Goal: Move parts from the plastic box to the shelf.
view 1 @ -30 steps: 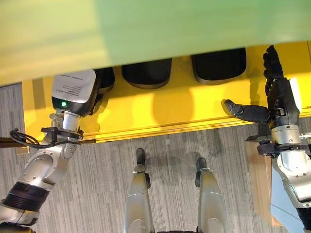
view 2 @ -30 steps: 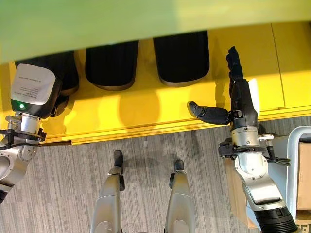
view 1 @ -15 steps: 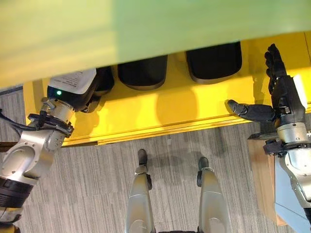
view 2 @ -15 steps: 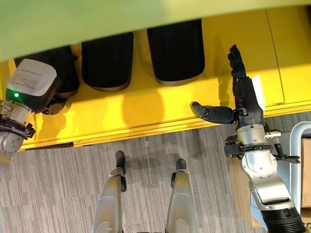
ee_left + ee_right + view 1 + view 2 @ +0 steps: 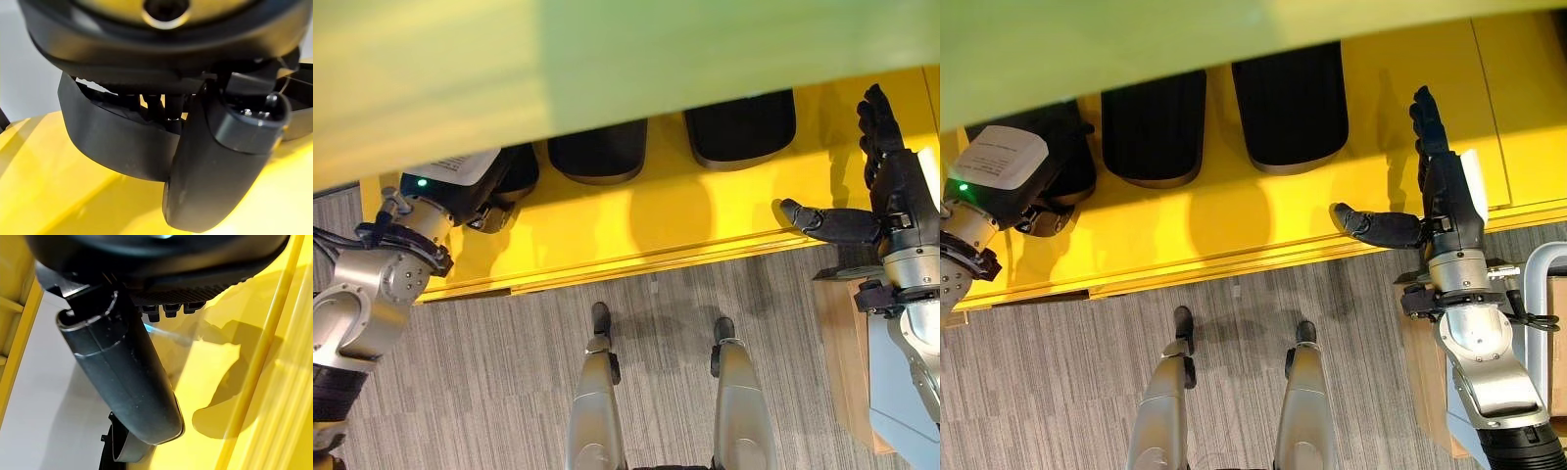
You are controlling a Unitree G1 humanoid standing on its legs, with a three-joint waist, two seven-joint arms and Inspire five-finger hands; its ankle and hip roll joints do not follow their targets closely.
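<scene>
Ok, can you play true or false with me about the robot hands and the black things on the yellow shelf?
1. The yellow shelf has black parts on it. True: one black part lies next to a second black part.
2. The right robot hand is squeezing a black part. False: its fingers are straight and it holds nothing, over the shelf.
3. The left robot hand is at the shelf's left end, beside a third black part. True.
4. The right robot hand's thumb sticks out sideways. True.
5. The black parts are lying on the grey floor. False: they lie on the yellow shelf.
</scene>
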